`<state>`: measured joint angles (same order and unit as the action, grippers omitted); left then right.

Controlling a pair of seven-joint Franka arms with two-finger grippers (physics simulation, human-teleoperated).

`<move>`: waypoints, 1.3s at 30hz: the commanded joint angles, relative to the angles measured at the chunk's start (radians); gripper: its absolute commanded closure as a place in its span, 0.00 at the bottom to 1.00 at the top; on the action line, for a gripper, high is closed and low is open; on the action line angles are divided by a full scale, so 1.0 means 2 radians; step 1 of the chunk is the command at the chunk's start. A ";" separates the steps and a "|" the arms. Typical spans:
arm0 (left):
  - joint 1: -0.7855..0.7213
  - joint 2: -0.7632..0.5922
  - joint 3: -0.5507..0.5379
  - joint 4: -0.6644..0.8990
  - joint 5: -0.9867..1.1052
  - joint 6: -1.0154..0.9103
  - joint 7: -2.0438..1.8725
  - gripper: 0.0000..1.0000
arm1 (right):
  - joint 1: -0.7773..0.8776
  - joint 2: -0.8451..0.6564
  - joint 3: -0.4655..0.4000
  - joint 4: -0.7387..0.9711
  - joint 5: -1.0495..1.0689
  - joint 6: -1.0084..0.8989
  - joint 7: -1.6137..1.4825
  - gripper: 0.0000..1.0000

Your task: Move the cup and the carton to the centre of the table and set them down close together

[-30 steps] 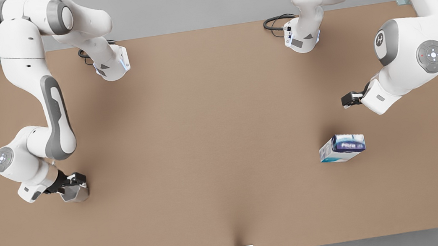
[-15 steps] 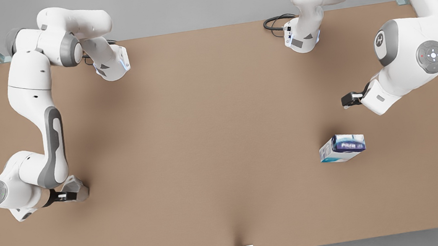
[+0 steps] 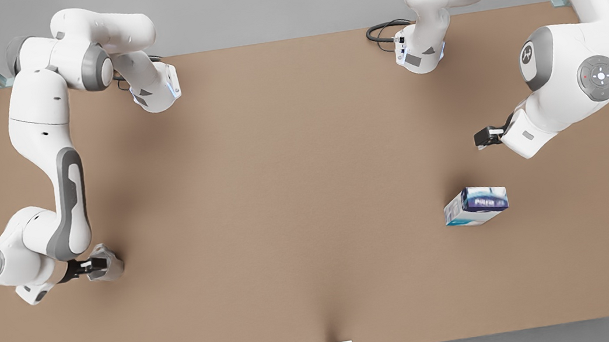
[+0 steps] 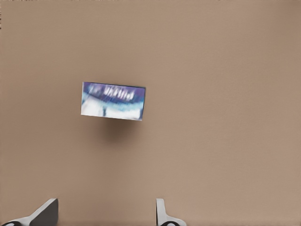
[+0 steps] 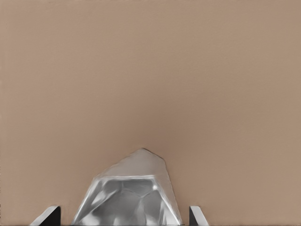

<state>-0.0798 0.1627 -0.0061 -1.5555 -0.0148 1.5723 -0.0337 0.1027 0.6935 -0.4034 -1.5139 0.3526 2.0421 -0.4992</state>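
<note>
Cup [image 3: 107, 266] sits near the table [image 3: 296, 195] edge at the front view's left, between right gripper [image 5: 124, 217] fingers, spread wide each side, prob. not gripping. Carton [image 3: 476, 205] lies far across from cup; left gripper [image 3: 482, 138] hangs open beyond it.

Table [image 3: 296, 195] plain matte brown, no pattern. Cup [image 5: 129, 197] dull grey metallic, pale and darker facets, light glints inside. Carton [image 3: 477, 205] white with dark blue top panel, pale lettering, teal band low on the side; same blue-over-white-teal in the left wrist view [image 4: 113, 100]. Arms white with grey joint bands. Left gripper [image 4: 103, 216] fingers light grey; right gripper [image 5: 124, 217] fingers dark with pale edges. Black cables [image 3: 380, 31] at far arm bases. Surround grey.
</note>
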 commanded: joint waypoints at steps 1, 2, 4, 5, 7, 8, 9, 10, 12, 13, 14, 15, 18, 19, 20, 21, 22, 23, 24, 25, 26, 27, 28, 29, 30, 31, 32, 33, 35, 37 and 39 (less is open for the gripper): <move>0.000 0.000 0.000 0.000 0.001 0.000 0.000 0.00 | 0.000 0.000 0.000 0.000 0.001 -0.002 0.001 0.00; 0.000 0.000 0.000 0.000 0.001 0.000 0.000 0.00 | 0.000 0.000 -0.001 0.000 0.005 -0.011 0.003 0.00; 0.000 0.000 0.000 0.000 0.001 0.000 0.000 0.00 | -0.001 -0.006 -0.001 -0.009 0.005 -0.022 0.004 0.00; 0.000 0.000 0.000 0.000 0.002 0.000 0.000 0.00 | 0.000 -0.011 -0.002 -0.019 0.005 -0.022 0.003 0.00; 0.000 0.000 0.000 0.000 0.002 0.000 0.000 0.00 | 0.000 -0.018 0.001 -0.025 0.005 -0.025 0.003 0.00; 0.000 -0.002 0.000 0.000 0.002 0.000 0.000 0.00 | 0.000 -0.020 0.002 -0.026 0.005 -0.029 0.005 0.00; 0.000 -0.002 0.000 0.000 0.002 0.000 0.000 0.00 | 0.001 -0.023 0.005 -0.031 0.005 -0.029 0.005 0.00; 0.000 -0.002 0.000 0.000 0.002 0.001 0.000 0.00 | 0.001 -0.026 0.005 -0.031 0.005 -0.029 0.006 0.00; 0.000 -0.002 0.000 0.000 0.002 0.000 0.000 0.00 | 0.002 -0.027 0.010 -0.033 0.005 -0.027 0.013 0.00; 0.000 -0.002 0.000 0.000 0.002 0.001 0.000 0.00 | 0.002 -0.027 0.015 -0.034 0.005 -0.023 0.016 0.00; 0.000 -0.002 0.000 0.000 0.002 0.001 0.000 0.00 | 0.004 -0.027 0.021 -0.035 0.005 -0.022 0.030 0.00; 0.000 -0.002 0.000 0.000 0.002 0.001 -0.001 0.00 | 0.004 -0.027 0.022 -0.036 0.005 -0.022 0.032 0.00; 0.000 -0.001 0.000 0.000 0.002 0.001 0.000 0.00 | 0.004 -0.026 0.024 -0.036 0.005 -0.013 0.032 0.00; 0.000 -0.001 0.000 0.000 0.002 0.001 0.000 0.00 | 0.005 -0.025 0.024 -0.036 0.005 -0.011 0.032 0.00; 0.000 -0.001 0.000 0.000 0.002 0.001 0.000 0.00 | 0.005 -0.026 0.025 -0.041 0.005 -0.004 0.032 0.00; 0.000 -0.001 0.000 0.000 0.002 0.001 0.000 0.00 | 0.005 -0.026 0.028 -0.047 0.005 0.001 0.032 0.00; 0.000 0.000 0.000 0.000 0.001 0.001 0.000 0.00 | 0.005 -0.026 0.030 -0.050 0.005 0.011 0.032 0.00; 0.000 0.000 0.000 0.000 0.002 0.001 0.000 0.00 | 0.005 -0.026 0.030 -0.054 0.005 0.016 0.032 0.00; 0.000 0.000 0.000 0.000 0.002 0.001 0.000 0.00 | 0.005 -0.026 0.030 -0.054 0.005 0.016 0.032 0.00; 0.000 0.001 0.000 0.000 0.002 0.001 0.000 0.00 | 0.005 -0.025 0.030 -0.055 0.005 0.019 0.032 0.00; 0.001 0.002 0.000 0.000 0.002 0.001 0.000 0.00 | 0.005 -0.025 0.030 -0.055 0.005 0.024 0.032 0.00; 0.001 0.002 0.000 0.000 0.002 0.001 0.000 0.00 | 0.005 -0.025 0.030 -0.058 0.005 0.024 0.032 0.00; 0.001 0.002 0.000 0.000 0.002 0.001 0.000 0.00 | 0.005 -0.025 0.030 -0.059 0.008 0.023 0.032 0.00; 0.001 0.002 0.000 0.000 0.002 0.001 0.001 0.00 | 0.006 -0.025 0.031 -0.063 0.012 0.024 0.032 0.00; 0.001 0.002 0.000 0.000 0.002 0.001 0.000 0.00 | 0.006 -0.025 0.031 -0.063 0.012 0.025 0.032 0.00; 0.001 0.002 0.000 0.000 0.002 0.001 0.000 0.00 | 0.007 -0.025 0.031 -0.067 0.015 0.030 0.036 0.00; 0.001 0.002 0.000 0.000 0.002 0.001 0.000 0.00 | 0.007 -0.025 0.037 -0.070 0.015 0.032 0.049 0.00; 0.001 0.002 0.000 0.000 0.002 0.001 0.001 0.00 | 0.007 -0.025 0.038 -0.074 0.015 0.040 0.050 0.00; 0.001 0.003 0.000 0.000 0.002 0.001 0.001 0.00 | 0.008 -0.028 0.044 -0.082 0.013 0.050 0.075 0.00; 0.001 0.003 0.000 0.000 0.002 0.001 0.001 0.00 | 0.008 -0.028 0.052 -0.083 0.009 0.054 0.095 0.00; 0.001 0.004 0.000 0.000 0.001 0.001 0.001 0.00 | 0.008 -0.027 0.053 -0.091 0.009 0.075 0.097 0.00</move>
<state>-0.0782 0.1703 -0.0061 -1.5555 -0.0110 1.5739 -0.0322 0.1209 0.6397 -0.2976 -1.6949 0.3660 2.1916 -0.2744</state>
